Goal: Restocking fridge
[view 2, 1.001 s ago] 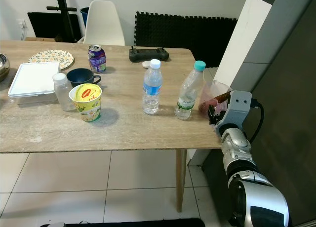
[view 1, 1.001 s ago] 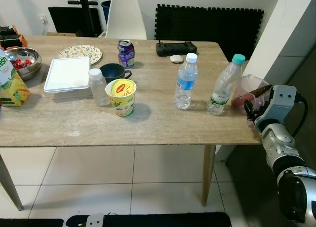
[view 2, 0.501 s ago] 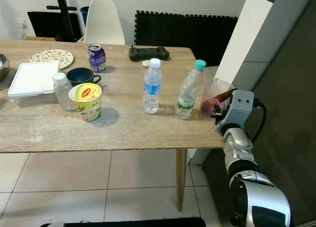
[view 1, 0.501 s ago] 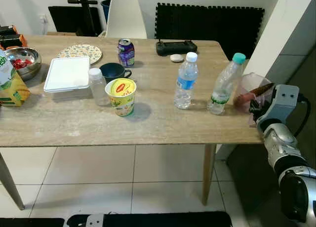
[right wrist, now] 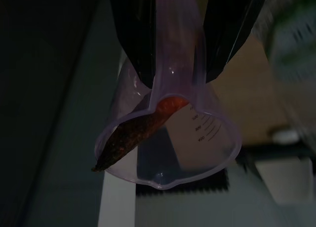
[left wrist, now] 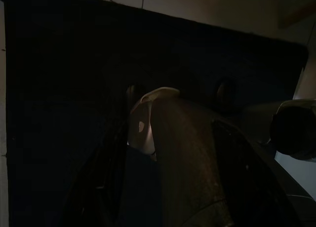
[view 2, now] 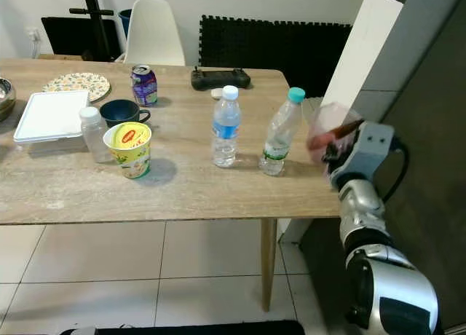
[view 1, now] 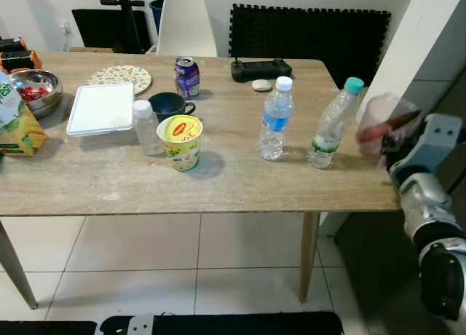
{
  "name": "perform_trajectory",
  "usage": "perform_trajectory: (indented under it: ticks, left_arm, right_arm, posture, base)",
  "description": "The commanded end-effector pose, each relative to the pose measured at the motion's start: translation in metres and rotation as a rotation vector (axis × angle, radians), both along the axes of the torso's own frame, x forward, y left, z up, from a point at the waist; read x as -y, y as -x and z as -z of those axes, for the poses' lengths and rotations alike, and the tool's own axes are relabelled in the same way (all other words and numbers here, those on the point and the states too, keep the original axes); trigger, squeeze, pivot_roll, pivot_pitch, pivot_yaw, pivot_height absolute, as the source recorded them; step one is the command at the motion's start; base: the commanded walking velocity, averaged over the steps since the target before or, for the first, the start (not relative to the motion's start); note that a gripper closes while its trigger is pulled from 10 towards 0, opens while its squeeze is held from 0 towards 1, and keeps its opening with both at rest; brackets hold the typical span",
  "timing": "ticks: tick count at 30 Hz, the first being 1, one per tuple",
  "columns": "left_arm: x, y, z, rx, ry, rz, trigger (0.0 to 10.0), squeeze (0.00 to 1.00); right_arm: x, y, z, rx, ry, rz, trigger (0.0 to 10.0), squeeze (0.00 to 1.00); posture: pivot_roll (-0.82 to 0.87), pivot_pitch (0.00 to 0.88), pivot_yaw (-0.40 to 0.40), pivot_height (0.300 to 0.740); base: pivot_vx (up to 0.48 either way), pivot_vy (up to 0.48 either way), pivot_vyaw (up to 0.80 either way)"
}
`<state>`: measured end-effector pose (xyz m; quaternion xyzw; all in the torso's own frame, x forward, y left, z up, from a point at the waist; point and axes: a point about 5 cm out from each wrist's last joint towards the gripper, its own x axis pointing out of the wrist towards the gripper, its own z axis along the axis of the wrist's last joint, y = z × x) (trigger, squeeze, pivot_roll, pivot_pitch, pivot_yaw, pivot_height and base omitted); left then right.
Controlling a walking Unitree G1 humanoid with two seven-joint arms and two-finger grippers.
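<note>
Right pincer (right wrist: 180, 49) clamped on measuring jug (right wrist: 173, 138) handle, lifted past table (view 1: 218, 189) edge

Two water bottles (view 1: 276, 119) (view 1: 331, 124), one small white-capped bottle (view 1: 145, 127), one noodle cup (view 1: 179, 141), one soda can (view 1: 186, 77), one mug (view 1: 167, 105), one patterned plate (view 1: 119, 79), one juice carton (view 1: 16, 119)

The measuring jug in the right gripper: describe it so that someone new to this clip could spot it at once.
Start at the wooden table and go to its right-hand end, just past the green-capped bottle. There the right gripper holds a see-through pinkish measuring jug by its handle, off the tabletop. Unlike the bottles, it is open-topped, with printed graduation marks and a reddish-brown piece of food poking over its rim.
</note>
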<state>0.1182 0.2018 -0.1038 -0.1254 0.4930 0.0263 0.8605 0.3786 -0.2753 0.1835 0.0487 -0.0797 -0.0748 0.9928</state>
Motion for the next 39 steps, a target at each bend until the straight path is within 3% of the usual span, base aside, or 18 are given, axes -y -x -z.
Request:
perform_trajectory:
  ticks: [1,10,14,22,26,35,39]
  left_arm:
    - [0.009,0.014,0.006,-0.060,0.026,0.005,10.0,0.00]
    - [0.012,0.013,0.006,-0.064,0.032,0.027,10.0,0.00]
    - [0.010,0.003,0.003,-0.048,0.024,0.046,10.0,0.00]
    - [0.009,-0.002,0.002,-0.046,0.020,0.080,10.0,0.00]
    - [0.007,-0.008,-0.001,-0.035,0.014,0.086,10.0,0.00]
    - [0.012,-0.005,0.001,-0.047,0.024,0.094,10.0,0.00]
    - [0.012,-0.007,0.001,-0.044,0.023,0.091,10.0,0.00]
  right_arm:
    - [0.009,0.001,-0.019,0.091,0.000,0.021,9.9,0.00]
    - [0.017,0.003,-0.037,0.182,0.025,0.030,10.0,0.00]
    - [0.028,0.009,-0.049,0.229,0.085,0.049,10.0,0.00]
    - [0.041,0.018,-0.050,0.237,0.153,0.024,10.0,0.00]
    - [0.062,0.035,-0.046,0.170,0.307,-0.054,10.0,0.00]
    - [0.081,0.058,-0.050,0.122,0.437,-0.235,10.0,0.00]
    - [0.078,0.070,-0.044,0.107,0.447,-0.400,10.0,0.00]
  posture:
    - [0.11,0.045,-0.105,0.740]
    - [0.09,0.043,-0.087,0.740]
    - [0.07,0.042,-0.069,0.740]
    - [0.05,0.036,-0.045,0.740]
    - [0.04,0.035,-0.042,0.740]
    - [0.03,0.024,-0.040,0.740]
    - [0.02,0.019,-0.043,0.740]
  base:
    - [0.000,0.000,0.00]
    - [0.000,0.000,0.00]
    - [0.000,0.000,0.00]
    - [0.000,0.000,0.00]
    - [0.000,0.000,0.00]
    - [0.000,0.000,0.00]
    - [0.000,0.000,0.00]
